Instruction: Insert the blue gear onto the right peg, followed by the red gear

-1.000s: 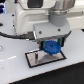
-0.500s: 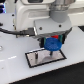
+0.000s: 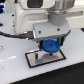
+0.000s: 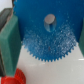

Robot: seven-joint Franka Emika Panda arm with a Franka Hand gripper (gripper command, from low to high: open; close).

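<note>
The pincer is clamped on the blue gear, with its fingers pressed against the disc's opposite sides, and it holds the gear low over the black-rimmed white plate that lies flat on the white desk. In the exterior view the gear hangs over the part of the plate toward the exterior view's right, with its lower edge close to the plate; whether it touches the plate or the right peg cannot be told, because the peg is mostly hidden behind the gear and the pincer. The wrist view shows the blue gear filling most of the picture, its toothed rim sharp against the pale surface below it and its centre hole showing light grey. A green pad on one finger lies flat against the gear's rim on one side; the other finger is only a green sliver at the opposite edge of the picture. The red gear shows as a small part at a corner of the wrist view, lying on the desk apart from the blue one. It is barely visible in the exterior view.
</note>
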